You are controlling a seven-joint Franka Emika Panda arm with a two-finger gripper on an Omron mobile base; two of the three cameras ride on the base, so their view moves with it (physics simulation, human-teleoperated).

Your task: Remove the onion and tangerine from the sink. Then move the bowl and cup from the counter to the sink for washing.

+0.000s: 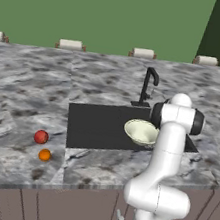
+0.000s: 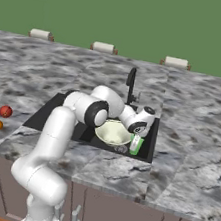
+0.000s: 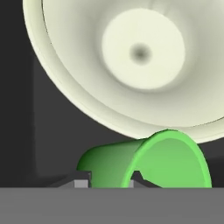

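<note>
My gripper (image 2: 138, 132) reaches down into the right end of the black sink (image 2: 51, 113). Its fingertips (image 3: 81, 180) sit one outside and one inside the wall of the bright green cup (image 3: 170, 162), shut on it. The cup (image 2: 135, 146) hangs low in the basin right beside the pale cream bowl (image 2: 113, 132), which rests in the sink (image 1: 94, 124). In the hand view the bowl (image 3: 144, 57) lies just beyond the cup. The red onion (image 1: 41, 136) and the orange tangerine (image 1: 44, 155) lie on the marble counter (image 1: 24, 87) left of the sink.
The thin black faucet (image 1: 147, 85) stands at the sink's back edge, close behind the arm. Several pale chair backs (image 1: 71, 44) line the counter's far side. Brown cabinets (image 2: 116, 214) run under the near edge.
</note>
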